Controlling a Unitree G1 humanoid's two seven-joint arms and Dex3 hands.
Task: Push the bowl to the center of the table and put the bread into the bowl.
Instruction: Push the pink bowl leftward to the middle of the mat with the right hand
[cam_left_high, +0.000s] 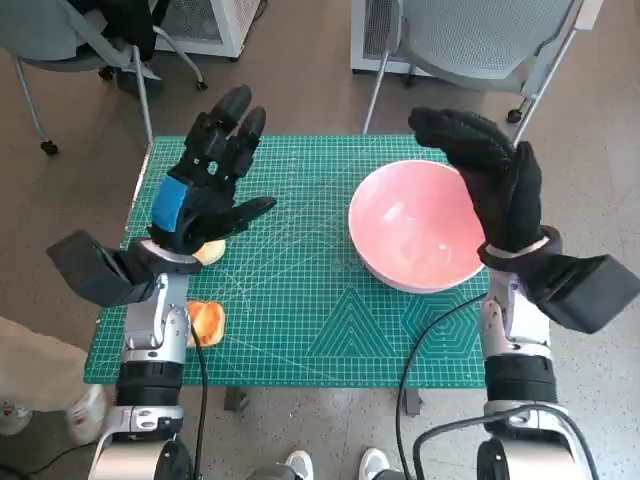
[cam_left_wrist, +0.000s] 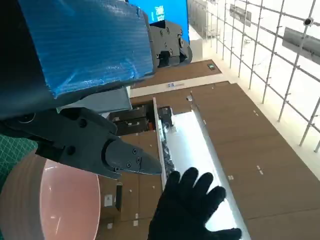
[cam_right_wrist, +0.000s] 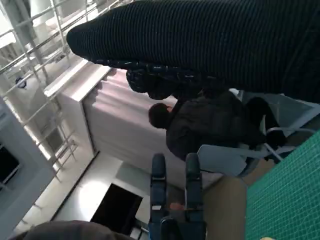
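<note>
Surface (cam_left_high: 300, 330) first: the green cutting mat covers the small table, and I see from the head view that the pink bowl (cam_left_high: 415, 225) sits toward its right side, not at the middle. My right robot hand (cam_left_high: 490, 175), in its knitted glove, stands raised at the bowl's right rim, fingers spread and holding nothing; whether it touches the rim I cannot tell. If I drive it leftward from that height, I judge it could ride over the rim or tip the bowl rather than slide it, since the smooth bowl on a smooth mat may skid unevenly or rotate away.

My left robot hand (cam_left_high: 205, 185), blue tape across its back, hovers over the mat's left part with fingers extended and apart, empty as well. In the left wrist view those black fingers (cam_left_wrist: 115, 155) point past the bowl, with the gloved hand beyond. A hard push from the right could send the bowl into this hand.

Bread comes last and smallest: one orange-brown piece (cam_left_high: 207, 320) lies near the mat's left edge beside my left forearm, and a paler piece (cam_left_high: 210, 252) shows just under the left wrist, largely hidden. Both sit close to the edge, so I reckon a careless sweep of the forearm could knock either one off to the floor.
</note>
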